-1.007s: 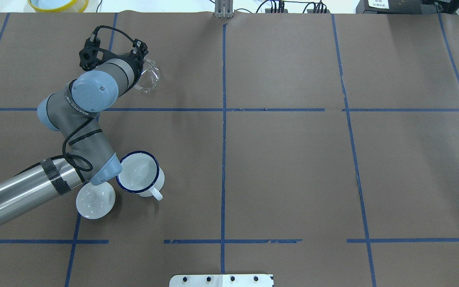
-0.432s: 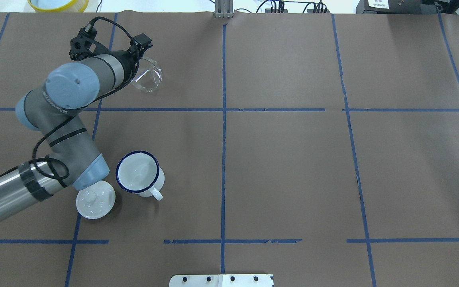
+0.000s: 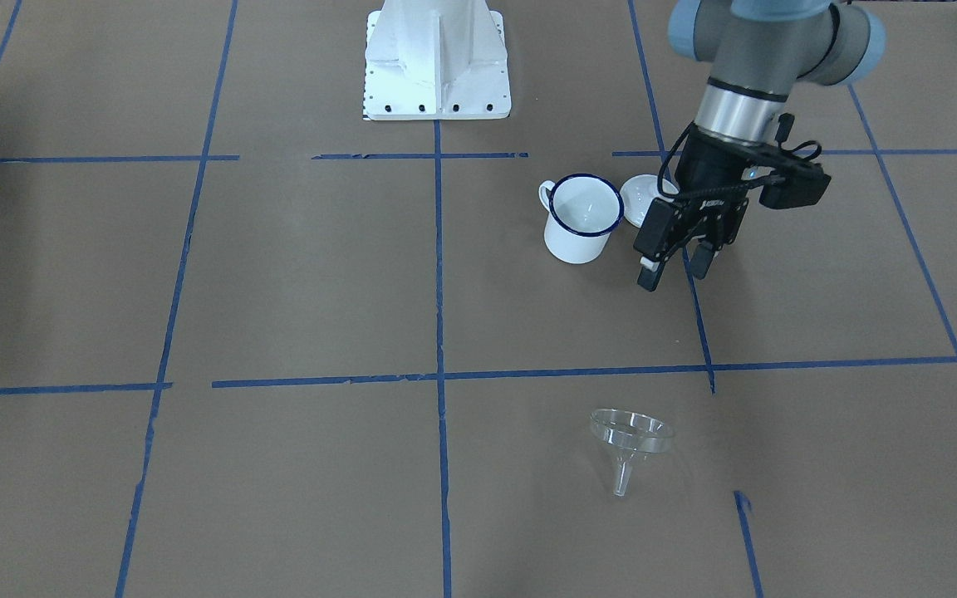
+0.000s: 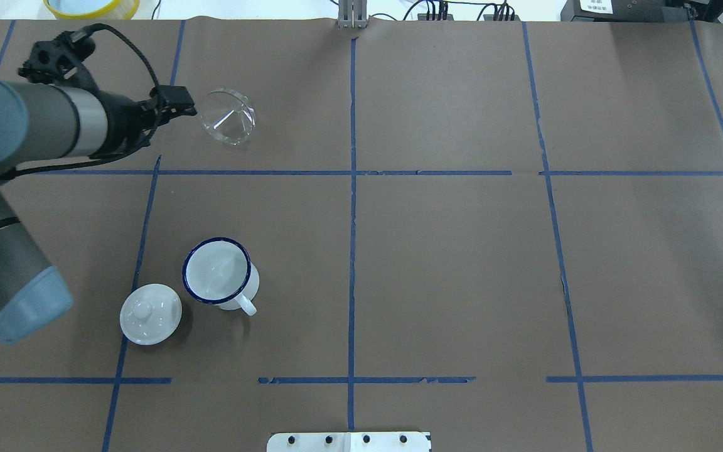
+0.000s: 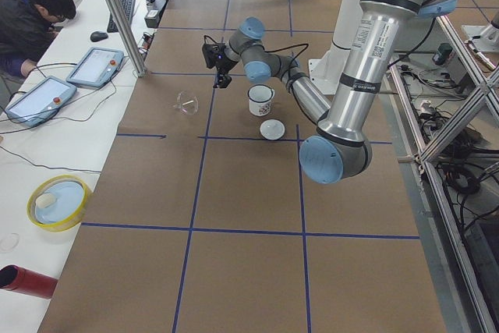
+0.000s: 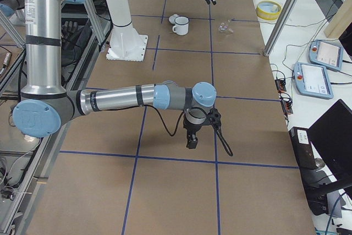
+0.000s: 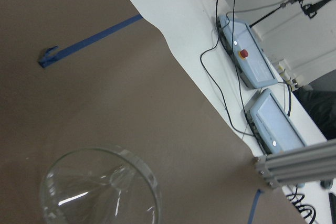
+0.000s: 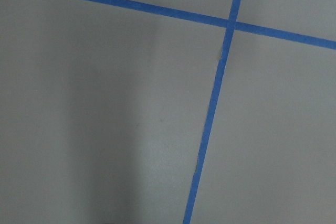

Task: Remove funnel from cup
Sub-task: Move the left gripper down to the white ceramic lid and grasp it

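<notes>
The clear funnel (image 4: 230, 117) rests on the brown table paper at the far left, mouth tilted, well apart from the cup; it also shows in the front view (image 3: 630, 440) and the left wrist view (image 7: 100, 187). The white cup (image 4: 217, 271) with a blue rim stands upright and empty (image 3: 582, 218). My left gripper (image 3: 676, 270) is open and empty, raised above the table near the funnel. My right gripper (image 6: 192, 141) hangs over bare paper far from both; I cannot tell whether it is open or shut.
A white knobbed lid (image 4: 150, 314) lies beside the cup. The robot's base plate (image 3: 437, 83) is at the near middle edge. A yellow bowl (image 4: 91, 6) sits beyond the far edge. An operator (image 5: 31, 21) and tablets are at the side desk.
My left arm has drawn back from the funnel, to the left and upward. The funnel stays on the table, now fully uncovered. Cup and lid have not moved.
</notes>
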Robot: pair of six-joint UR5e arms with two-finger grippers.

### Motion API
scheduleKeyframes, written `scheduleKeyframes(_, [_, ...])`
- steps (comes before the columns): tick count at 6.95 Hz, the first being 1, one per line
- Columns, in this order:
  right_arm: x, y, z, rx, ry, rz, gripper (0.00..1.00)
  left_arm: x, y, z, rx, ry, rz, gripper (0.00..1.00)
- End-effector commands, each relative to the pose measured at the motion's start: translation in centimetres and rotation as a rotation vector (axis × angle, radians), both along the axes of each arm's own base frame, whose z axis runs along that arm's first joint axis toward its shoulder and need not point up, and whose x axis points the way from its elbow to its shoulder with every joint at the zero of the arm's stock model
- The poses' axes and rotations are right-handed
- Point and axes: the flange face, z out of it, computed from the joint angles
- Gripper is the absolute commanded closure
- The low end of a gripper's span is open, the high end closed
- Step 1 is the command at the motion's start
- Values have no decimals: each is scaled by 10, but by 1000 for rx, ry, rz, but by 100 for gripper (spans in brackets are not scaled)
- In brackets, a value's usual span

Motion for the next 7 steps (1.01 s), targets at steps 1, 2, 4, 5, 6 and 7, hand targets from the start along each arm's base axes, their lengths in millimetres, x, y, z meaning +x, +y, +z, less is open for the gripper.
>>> scheduleKeyframes(1, [0,0,0,0,0,0,0,-95,80,50,78,-159,272,0])
scheduleKeyframes(2, [0,-1,-1,1,0,0,0,-107,106,70,69,-180,380,0])
scheduleKeyframes(4, [0,0,-1,1,0,0,0,-36,127,111,10,-227,542,0])
scheduleKeyframes(5, [0,0,0,-2,0,0,0,10,122,114,22,-236,582,0])
scheduleKeyframes(6, [0,0,-1,1,0,0,0,32,119,113,-30,-211,557,0])
scheduleKeyframes(7, [0,-1,-1,3,0,0,0,54,132,112,-27,-221,569,0])
